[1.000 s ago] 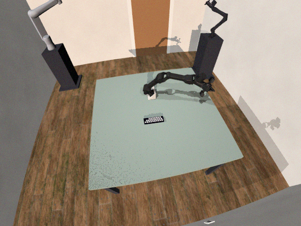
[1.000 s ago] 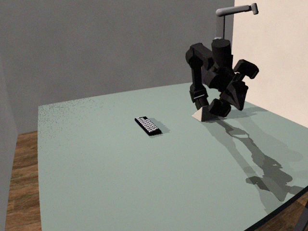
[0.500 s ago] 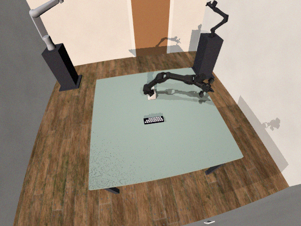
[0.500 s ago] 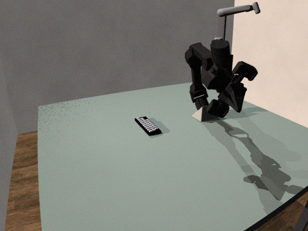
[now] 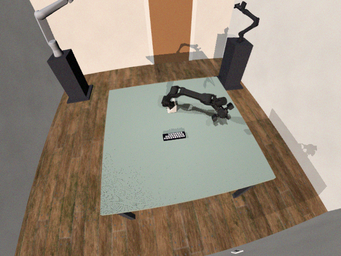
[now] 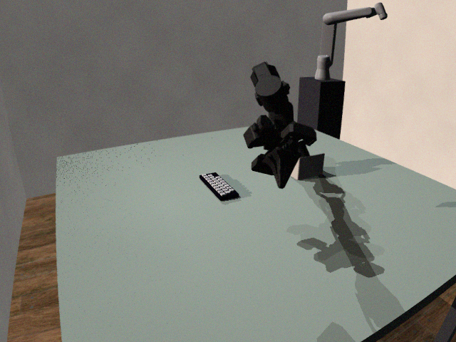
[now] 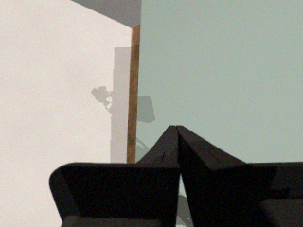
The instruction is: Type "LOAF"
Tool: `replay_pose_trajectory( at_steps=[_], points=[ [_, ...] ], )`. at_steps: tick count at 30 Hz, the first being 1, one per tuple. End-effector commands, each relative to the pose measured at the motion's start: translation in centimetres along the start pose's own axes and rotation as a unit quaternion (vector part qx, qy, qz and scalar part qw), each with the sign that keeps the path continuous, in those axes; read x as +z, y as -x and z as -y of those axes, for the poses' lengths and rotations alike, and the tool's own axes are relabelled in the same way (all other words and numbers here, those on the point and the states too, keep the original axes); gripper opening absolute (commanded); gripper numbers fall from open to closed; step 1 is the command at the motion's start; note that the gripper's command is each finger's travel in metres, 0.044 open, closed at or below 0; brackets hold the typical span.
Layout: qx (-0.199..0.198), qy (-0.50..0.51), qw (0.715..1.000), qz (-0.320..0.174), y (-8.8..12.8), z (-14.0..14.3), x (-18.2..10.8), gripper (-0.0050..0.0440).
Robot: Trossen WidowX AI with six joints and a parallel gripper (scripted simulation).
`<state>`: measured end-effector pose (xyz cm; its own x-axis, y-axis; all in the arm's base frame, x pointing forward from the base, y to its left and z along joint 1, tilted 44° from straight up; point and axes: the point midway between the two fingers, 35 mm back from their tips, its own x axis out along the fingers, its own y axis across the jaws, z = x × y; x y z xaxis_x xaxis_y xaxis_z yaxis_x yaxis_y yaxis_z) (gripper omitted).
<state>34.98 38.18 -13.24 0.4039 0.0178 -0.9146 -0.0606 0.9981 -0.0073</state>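
1. Between the gripper and the keyboard, the tabletop shows only bare green surface; nothing stands in that path.
2. The arm's white base block sits just behind the gripper and blocks passage that way.
3. Two dark pedestals stand off the tabletop's far corners, well apart from the keyboard.
4. The gripper's fingers are pressed together, holding nothing.
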Motion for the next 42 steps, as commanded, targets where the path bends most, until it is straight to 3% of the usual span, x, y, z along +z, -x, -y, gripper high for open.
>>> replay_pose_trajectory(
  at_steps=[1,13,15,16,30,34,42],
  points=[
    [-0.050,0.003,0.999,-0.010,1.0,4.2,1.3,0.0000],
    [-0.194,0.011,0.979,-0.060,4.8,16.6,3.1,0.0000],
    [-0.194,0.011,0.979,-0.060,4.8,16.6,3.1,0.0000],
    [-0.224,0.015,0.972,-0.076,5.9,19.3,3.2,0.0000],
    [-0.358,0.043,0.916,-0.177,13.3,32.3,1.5,0.0000],
    [-0.372,0.048,0.907,-0.192,14.4,33.8,1.0,0.0000],
    [-0.373,0.048,0.906,-0.193,14.4,33.9,1.0,0.0000]
  ],
)
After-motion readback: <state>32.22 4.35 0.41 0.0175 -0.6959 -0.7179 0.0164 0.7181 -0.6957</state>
